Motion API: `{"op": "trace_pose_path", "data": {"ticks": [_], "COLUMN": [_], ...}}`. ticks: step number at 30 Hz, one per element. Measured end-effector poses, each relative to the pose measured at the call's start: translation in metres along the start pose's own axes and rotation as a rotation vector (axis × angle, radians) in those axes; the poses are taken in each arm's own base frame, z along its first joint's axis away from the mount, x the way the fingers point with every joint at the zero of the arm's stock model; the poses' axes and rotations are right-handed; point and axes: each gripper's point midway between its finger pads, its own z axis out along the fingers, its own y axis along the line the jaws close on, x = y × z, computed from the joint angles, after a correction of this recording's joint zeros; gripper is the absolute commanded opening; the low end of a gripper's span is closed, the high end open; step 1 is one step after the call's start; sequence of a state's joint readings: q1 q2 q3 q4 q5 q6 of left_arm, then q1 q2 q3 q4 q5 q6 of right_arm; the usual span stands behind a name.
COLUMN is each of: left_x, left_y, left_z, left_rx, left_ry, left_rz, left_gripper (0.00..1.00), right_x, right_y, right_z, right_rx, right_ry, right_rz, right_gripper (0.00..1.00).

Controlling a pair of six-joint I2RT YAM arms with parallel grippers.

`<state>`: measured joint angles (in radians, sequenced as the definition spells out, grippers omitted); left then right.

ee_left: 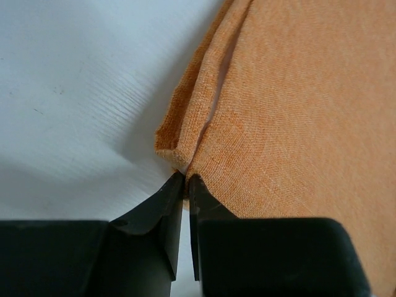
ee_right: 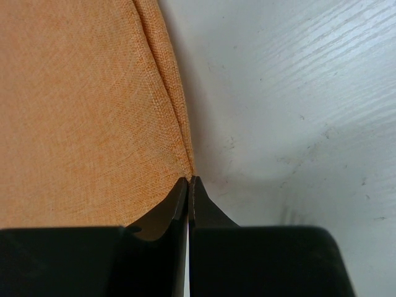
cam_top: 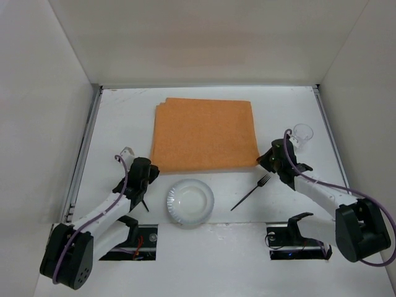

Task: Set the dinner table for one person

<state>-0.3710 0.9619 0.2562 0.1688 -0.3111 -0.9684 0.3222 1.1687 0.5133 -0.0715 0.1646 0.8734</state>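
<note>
On the dinner table (cam_top: 124,117), both jaws pinch near corners of the orange placemat (cam_top: 204,133), beside plate (cam_top: 190,202) and cup (cam_top: 303,133).

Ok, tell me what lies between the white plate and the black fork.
Nothing but bare tabletop. The top external view shows a plain white stretch between the white plate and the black fork.

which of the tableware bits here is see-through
The small cup, standing just right of the orange placemat. It is clear, with the white table showing through it, while the plate is white and the fork is dark.
</note>
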Motion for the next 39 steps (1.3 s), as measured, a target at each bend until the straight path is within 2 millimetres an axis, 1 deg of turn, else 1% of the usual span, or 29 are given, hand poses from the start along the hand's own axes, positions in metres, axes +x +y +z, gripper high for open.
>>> {"op": "trace_pose_path", "data": {"ticks": [4, 6, 10, 12, 13, 15, 17, 19, 21, 23, 24, 26, 27, 29, 31, 33, 35, 36, 39], "left_x": [0.000, 0.004, 0.016, 0.019, 0.020, 0.020, 0.018, 0.015, 0.013, 0.013, 0.014, 0.015, 0.015, 0.013, 0.008, 0.004, 0.000, -0.002, -0.006], "left_y": [-0.004, -0.002, 0.003, 0.004, 0.004, 0.004, 0.006, 0.007, 0.006, 0.007, 0.008, 0.011, 0.012, 0.012, 0.006, -0.006, -0.021, -0.029, -0.055], "left_z": [-0.008, -0.009, -0.013, -0.015, -0.016, -0.018, -0.020, -0.023, -0.028, -0.033, -0.036, -0.041, -0.043, -0.047, -0.052, -0.058, -0.063, -0.066, -0.073], "left_rx": [0.031, 0.029, 0.018, 0.018, 0.020, 0.021, 0.017, 0.017, 0.026, 0.032, 0.032, 0.030, 0.031, 0.034, 0.051, 0.084, 0.120, 0.137, 0.200], "left_ry": [0.000, 0.011, 0.047, 0.055, 0.057, 0.059, 0.054, 0.044, 0.036, 0.037, 0.039, 0.042, 0.041, 0.032, 0.016, -0.002, -0.021, -0.030, -0.061], "left_rz": [0.005, 0.017, 0.052, 0.061, 0.064, 0.066, 0.067, 0.065, 0.062, 0.065, 0.070, 0.076, 0.078, 0.082, 0.089, 0.100, 0.123, 0.139, 0.185], "left_gripper": [0.07, 0.07, 0.09, 0.10, 0.11, 0.14, 0.19, 0.21, 0.25, 0.28, 0.30, 0.34, 0.35, 0.38, 0.39, 0.40, 0.41, 0.41, 0.43], "right_x": [-0.003, -0.003, 0.001, 0.005, 0.007, 0.008, 0.004, -0.003, -0.012, -0.021, -0.025, -0.027, -0.022, -0.001, 0.031, 0.065, 0.102, 0.119, 0.163], "right_y": [-0.002, -0.004, -0.013, -0.019, -0.022, -0.026, -0.027, -0.027, -0.025, -0.020, -0.015, 0.003, 0.016, 0.047, 0.079, 0.099, 0.106, 0.106, 0.096], "right_z": [-0.004, -0.004, -0.007, -0.010, -0.012, -0.016, -0.021, -0.028, -0.038, -0.050, -0.056, -0.070, -0.077, -0.092, -0.109, -0.119, -0.116, -0.111, -0.092], "right_rx": [-0.005, -0.005, 0.010, 0.015, 0.017, 0.020, 0.020, 0.018, 0.004, -0.023, -0.045, -0.122, -0.180, -0.324, -0.475, -0.574, -0.594, -0.581, -0.521], "right_ry": [-0.005, -0.006, -0.003, -0.002, -0.001, -0.002, -0.020, -0.052, -0.090, -0.132, -0.147, -0.168, -0.163, -0.110, -0.025, 0.073, 0.171, 0.215, 0.325], "right_rz": [0.003, 0.000, 0.000, 0.000, 0.000, 0.001, -0.002, -0.006, -0.013, -0.021, -0.027, -0.055, -0.080, -0.140, -0.208, -0.276, -0.349, -0.385, -0.471], "right_gripper": [0.01, 0.01, 0.01, 0.03, 0.07, 0.20, 0.34, 0.46, 0.53, 0.58, 0.60, 0.66, 0.68, 0.69, 0.69, 0.69, 0.69, 0.69, 0.71]}}
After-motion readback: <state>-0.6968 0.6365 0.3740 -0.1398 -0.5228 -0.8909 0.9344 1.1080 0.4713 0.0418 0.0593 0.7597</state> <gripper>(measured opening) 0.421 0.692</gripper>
